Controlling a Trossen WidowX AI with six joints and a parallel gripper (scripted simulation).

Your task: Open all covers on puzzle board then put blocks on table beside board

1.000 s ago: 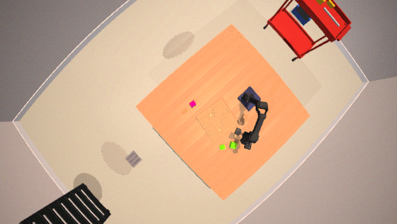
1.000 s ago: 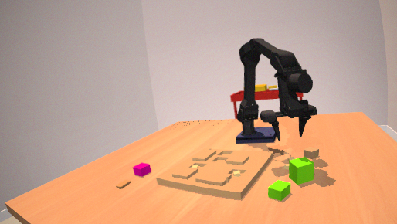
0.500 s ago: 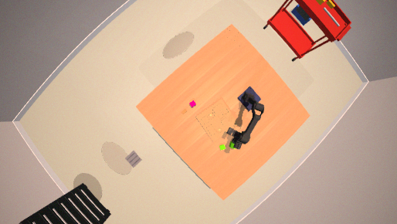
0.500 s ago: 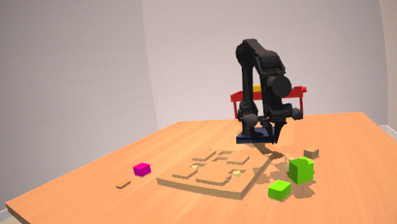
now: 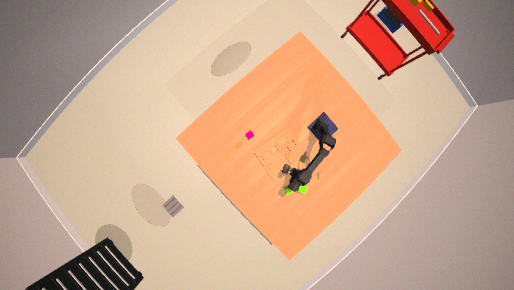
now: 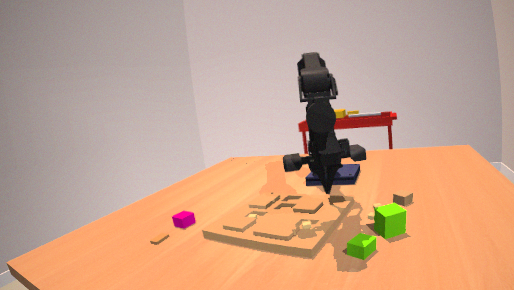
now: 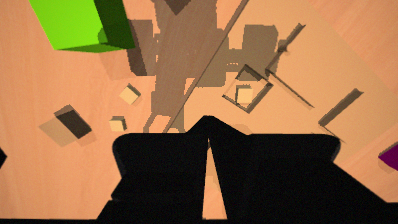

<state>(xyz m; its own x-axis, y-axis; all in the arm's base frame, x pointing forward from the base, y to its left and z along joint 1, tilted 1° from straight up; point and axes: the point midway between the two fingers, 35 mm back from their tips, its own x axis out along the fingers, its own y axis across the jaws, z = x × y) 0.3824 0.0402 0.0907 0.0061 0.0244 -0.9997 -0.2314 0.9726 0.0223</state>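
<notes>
The wooden puzzle board [image 5: 267,166] [image 6: 215,231] [image 7: 350,65] lies on the table with raised, same-coloured covers. A pale block [image 6: 306,224] [image 7: 244,94] sits in an uncovered square well near the board's front right. Another pale block [image 6: 252,216] shows in a well farther left. Two pale blocks lie on the table off the board's right edge: one block [image 7: 130,94] and a second block [image 7: 117,123]. My gripper [image 6: 328,191] [image 7: 207,120] is shut and empty, pointing down above the board's right side. How far the covers are open is too small to tell.
A large green cube [image 6: 390,221] [image 7: 75,25] and a smaller green block [image 6: 361,246] stand right of the board. A brown block [image 6: 402,198] [image 7: 74,121] lies behind them. A magenta block [image 5: 249,135] [image 6: 183,219] and a flat orange piece [image 5: 238,145] [image 6: 159,238] lie left.
</notes>
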